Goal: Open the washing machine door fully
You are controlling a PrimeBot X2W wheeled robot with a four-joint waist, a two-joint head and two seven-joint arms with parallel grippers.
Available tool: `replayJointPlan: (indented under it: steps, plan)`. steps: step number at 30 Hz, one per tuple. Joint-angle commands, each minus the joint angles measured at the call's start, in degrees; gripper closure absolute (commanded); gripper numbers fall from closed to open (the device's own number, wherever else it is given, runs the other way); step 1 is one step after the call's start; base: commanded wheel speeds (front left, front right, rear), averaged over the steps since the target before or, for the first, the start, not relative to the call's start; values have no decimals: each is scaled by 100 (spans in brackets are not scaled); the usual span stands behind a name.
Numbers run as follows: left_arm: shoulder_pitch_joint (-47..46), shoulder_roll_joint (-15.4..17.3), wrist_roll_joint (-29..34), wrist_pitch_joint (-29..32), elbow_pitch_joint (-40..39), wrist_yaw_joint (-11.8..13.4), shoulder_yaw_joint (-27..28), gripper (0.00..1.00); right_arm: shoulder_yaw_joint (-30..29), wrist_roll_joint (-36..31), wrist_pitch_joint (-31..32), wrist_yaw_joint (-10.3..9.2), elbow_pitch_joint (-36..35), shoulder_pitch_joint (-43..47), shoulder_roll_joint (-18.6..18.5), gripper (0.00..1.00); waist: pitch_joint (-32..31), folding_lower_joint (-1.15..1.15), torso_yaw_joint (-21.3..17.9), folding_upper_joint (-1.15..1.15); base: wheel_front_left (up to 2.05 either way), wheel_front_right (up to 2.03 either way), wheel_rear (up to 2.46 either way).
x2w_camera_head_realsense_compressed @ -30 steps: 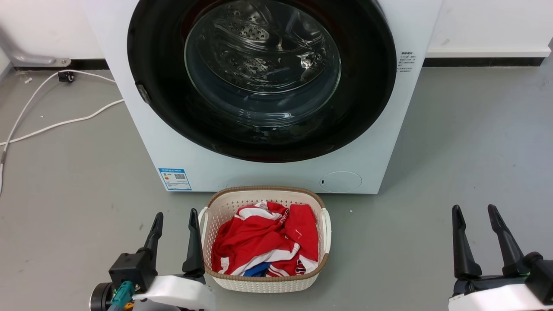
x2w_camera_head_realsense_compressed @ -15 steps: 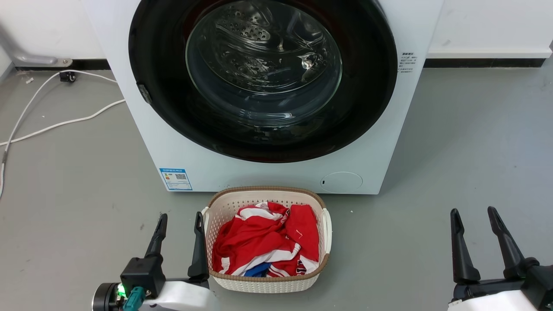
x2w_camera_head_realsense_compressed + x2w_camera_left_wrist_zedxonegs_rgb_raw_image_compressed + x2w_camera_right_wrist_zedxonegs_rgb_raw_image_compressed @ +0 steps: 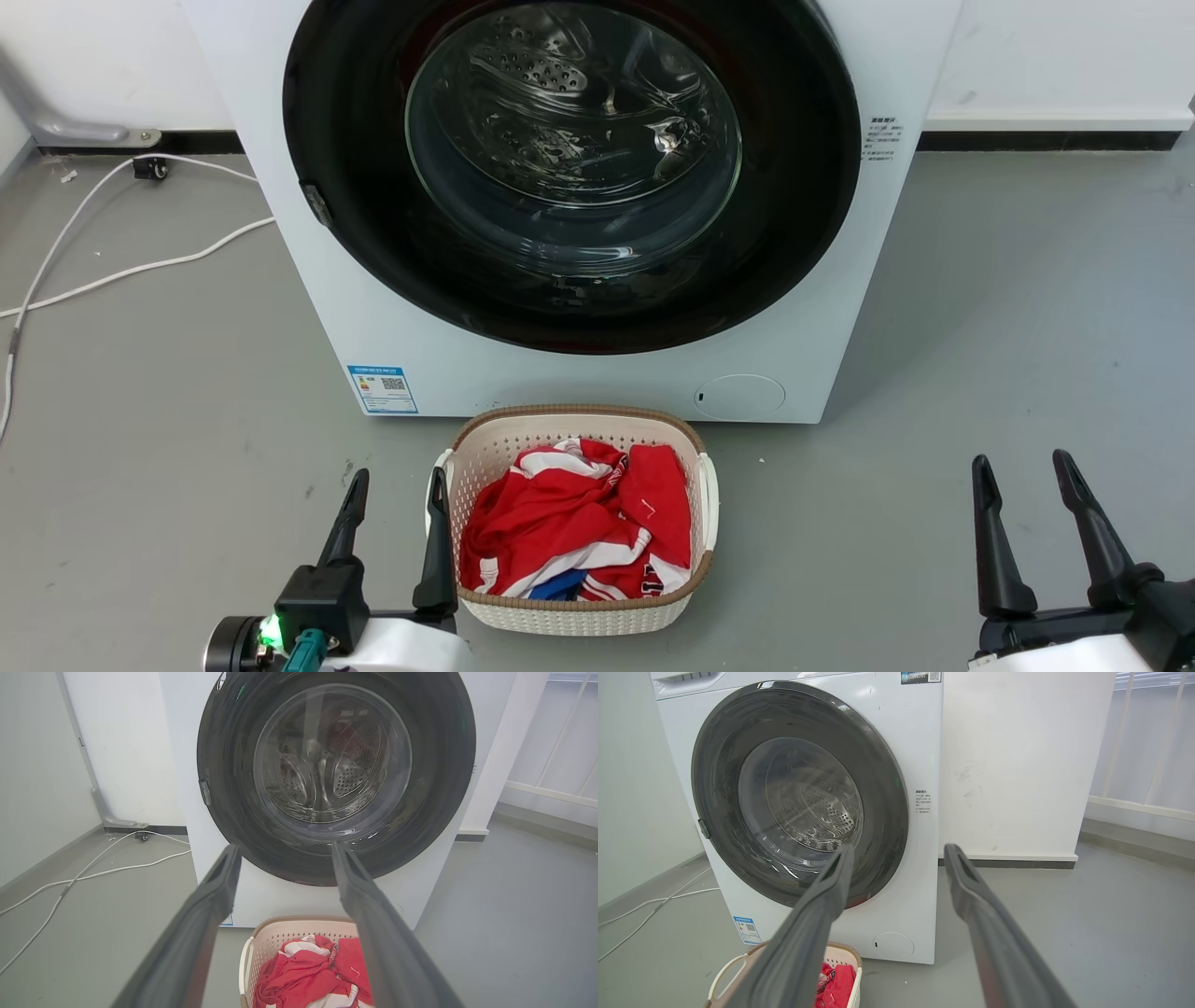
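- Barely anything has changed: the left gripper (image 3: 399, 474) has slid slightly sideways, nearer the laundry basket (image 3: 569, 611), fingers spread and empty.
- The right gripper (image 3: 1019, 457) is likewise spread and empty.
- The washing machine door (image 3: 803, 187) sits flush and untouched well ahead, so opening has not begun.

Cream basket (image 3: 579, 616) full of red-and-white clothes (image 3: 560, 523) sits on the grey floor (image 3: 980, 308); a white cable (image 3: 131, 272) snakes off left.
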Motion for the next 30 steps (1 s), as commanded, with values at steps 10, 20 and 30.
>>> replayJointPlan:
  steps: [10,20,30]
  plan:
    - [29,3,-13,-29,66,32,-1,0,-15,193,-18,-2,128,84,17,0,27,0,6,0,0,0,0]
    - [49,3,43,-29,93,62,24,0,-12,202,-18,-2,163,64,17,0,47,0,-3,0,0,0,0]
    - [27,3,37,-29,110,89,35,0,180,920,-18,-1,159,14,16,100,61,0,-15,0,0,0,0]
